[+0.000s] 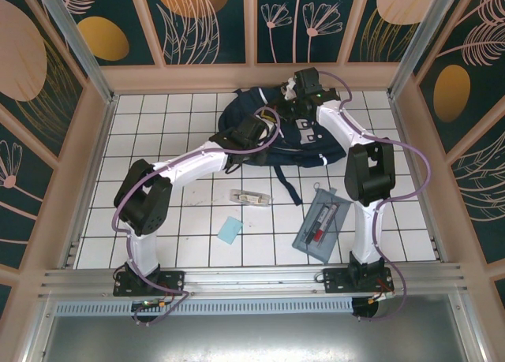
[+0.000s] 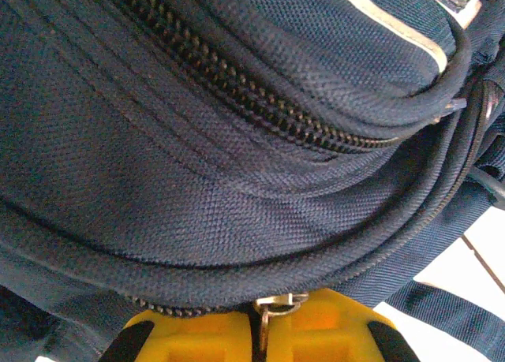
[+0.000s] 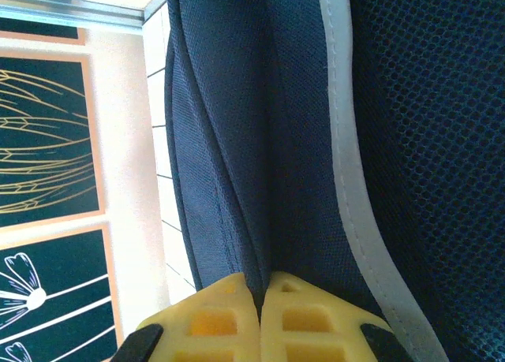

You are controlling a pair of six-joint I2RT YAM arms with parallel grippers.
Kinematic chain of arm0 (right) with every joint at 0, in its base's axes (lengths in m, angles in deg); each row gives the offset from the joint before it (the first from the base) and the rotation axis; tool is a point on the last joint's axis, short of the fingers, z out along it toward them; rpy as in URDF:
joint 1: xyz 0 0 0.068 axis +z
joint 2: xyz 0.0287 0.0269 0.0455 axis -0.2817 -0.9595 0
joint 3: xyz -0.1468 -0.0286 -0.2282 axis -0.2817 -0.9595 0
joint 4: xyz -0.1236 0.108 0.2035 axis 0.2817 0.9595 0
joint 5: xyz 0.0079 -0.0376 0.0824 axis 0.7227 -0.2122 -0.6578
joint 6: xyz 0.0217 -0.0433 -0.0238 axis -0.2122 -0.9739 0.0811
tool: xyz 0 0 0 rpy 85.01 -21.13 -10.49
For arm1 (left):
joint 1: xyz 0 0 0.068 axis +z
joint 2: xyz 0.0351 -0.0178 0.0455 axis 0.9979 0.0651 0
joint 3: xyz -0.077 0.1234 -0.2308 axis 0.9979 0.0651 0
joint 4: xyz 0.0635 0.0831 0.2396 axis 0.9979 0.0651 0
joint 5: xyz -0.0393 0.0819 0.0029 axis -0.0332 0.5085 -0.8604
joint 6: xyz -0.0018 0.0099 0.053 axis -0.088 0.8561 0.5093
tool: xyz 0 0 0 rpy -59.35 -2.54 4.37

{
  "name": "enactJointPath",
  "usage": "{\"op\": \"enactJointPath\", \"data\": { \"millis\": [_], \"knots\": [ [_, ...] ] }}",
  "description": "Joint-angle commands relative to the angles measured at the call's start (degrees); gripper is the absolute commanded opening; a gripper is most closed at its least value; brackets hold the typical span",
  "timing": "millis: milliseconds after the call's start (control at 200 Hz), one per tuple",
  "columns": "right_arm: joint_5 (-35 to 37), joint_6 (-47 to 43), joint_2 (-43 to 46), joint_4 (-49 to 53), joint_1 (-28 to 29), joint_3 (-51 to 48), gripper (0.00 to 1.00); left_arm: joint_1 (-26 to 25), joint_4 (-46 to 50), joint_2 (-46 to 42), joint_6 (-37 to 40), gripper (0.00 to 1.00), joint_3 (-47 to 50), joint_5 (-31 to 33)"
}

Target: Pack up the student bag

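We are pinching the zip pull in our left fingers on the left side of the bag (lying far-centre on the tabletop), its seam curving away rightward, while our right fingers, pressed on a fabric fold, are anchoring the far edge.
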Motion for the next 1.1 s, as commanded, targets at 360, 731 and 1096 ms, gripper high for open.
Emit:
{"op": "enactJointPath", "data": {
  "millis": [360,731,1096],
  "knots": [
    [-2.5,-3.5,0.1,-2.0,-0.1,3.6,0.00,0.3,9.4,-0.5,1.7,0.00,-6.9,-19.6],
    [5.1,-2.9,12.1,-2.7,-2.2,-6.2,0.55,1.0,2.8,5.0,-11.8,0.00,-12.8,-41.7],
    [7.7,2.8,35.7,-10.6,-8.5,-38.3,0.63,1.4,-6.0,9.8,-19.5,0.00,-13.8,-42.6]
  ]
}}
